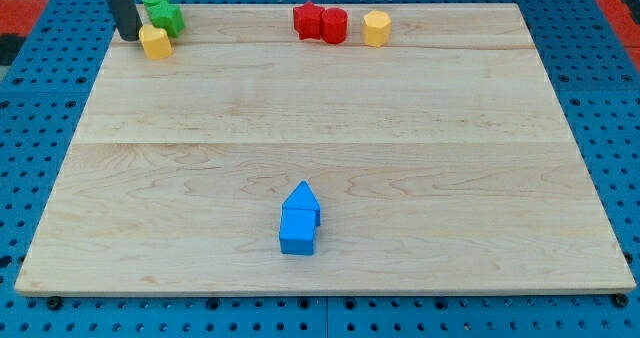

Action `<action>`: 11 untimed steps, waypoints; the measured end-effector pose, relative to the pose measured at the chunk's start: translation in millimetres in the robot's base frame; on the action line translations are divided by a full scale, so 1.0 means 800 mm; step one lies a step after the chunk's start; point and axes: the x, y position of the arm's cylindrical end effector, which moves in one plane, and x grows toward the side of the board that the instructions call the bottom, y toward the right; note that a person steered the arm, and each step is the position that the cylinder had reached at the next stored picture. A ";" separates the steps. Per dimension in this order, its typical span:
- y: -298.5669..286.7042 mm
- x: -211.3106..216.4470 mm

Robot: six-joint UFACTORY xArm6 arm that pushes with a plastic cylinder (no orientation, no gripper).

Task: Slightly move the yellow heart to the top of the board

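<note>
The yellow heart (155, 42) lies near the board's top left corner, just below two green blocks (164, 16). My tip (129, 37) is at the heart's left side, very close to it or touching it; I cannot tell which. The dark rod rises from the tip out of the view's top. A second yellow block (376, 27), a hexagon, lies near the top edge right of centre.
Two red blocks (321, 23) lie side by side next to the yellow hexagon, on its left. Two blue blocks (299, 219) lie together near the bottom centre. The wooden board (330, 118) rests on a blue pegboard.
</note>
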 end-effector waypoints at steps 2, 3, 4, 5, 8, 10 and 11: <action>0.003 0.037; 0.024 0.056; 0.027 0.056; 0.036 0.056; 0.050 0.043; 0.082 0.068; 0.117 0.068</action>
